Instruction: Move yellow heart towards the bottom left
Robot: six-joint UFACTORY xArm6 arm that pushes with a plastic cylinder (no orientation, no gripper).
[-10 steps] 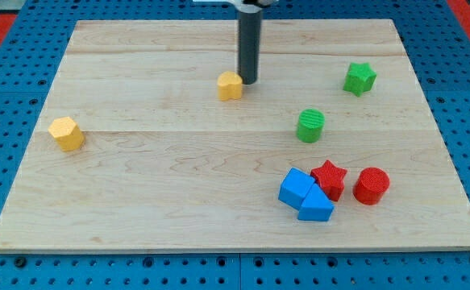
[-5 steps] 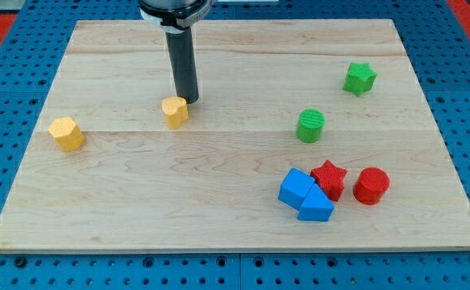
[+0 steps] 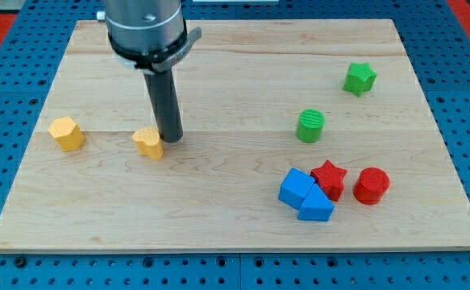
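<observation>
Yellow heart block (image 3: 148, 142), small and plastic-looking, sits just at the view's lower left of our tip (image 3: 171, 138), touching it or very nearly so. We carry no pincer at all, only the straight dark rod, so there is nothing to stand wide, narrow or closed on anything; the push is made by the rod's side alone.

Over the last second the heart has travelled from the upper middle of the pale wooden counter (image 3: 218, 225) down and toward the view's left, with our tip following behind it on its upper right. We judge the move well under way: the heart now lies left of centre, roughly at mid-height, with the bottom left corner yet to be reached.

Just to the view's left of the heart, and apart from it, rests an orange-yellow hexagonal block (image 3: 66, 133); a push straight left would meet it, so the line should slant downward. Below and left of the heart the wood is bare to the counter's edge, giving open room.

Well apart on the view's right stand a green cylinder (image 3: 310, 126), a green star (image 3: 360, 78), and a tight cluster of two blue blocks (image 3: 305, 196), a red star (image 3: 329, 178) and a red cylinder (image 3: 372, 185).
</observation>
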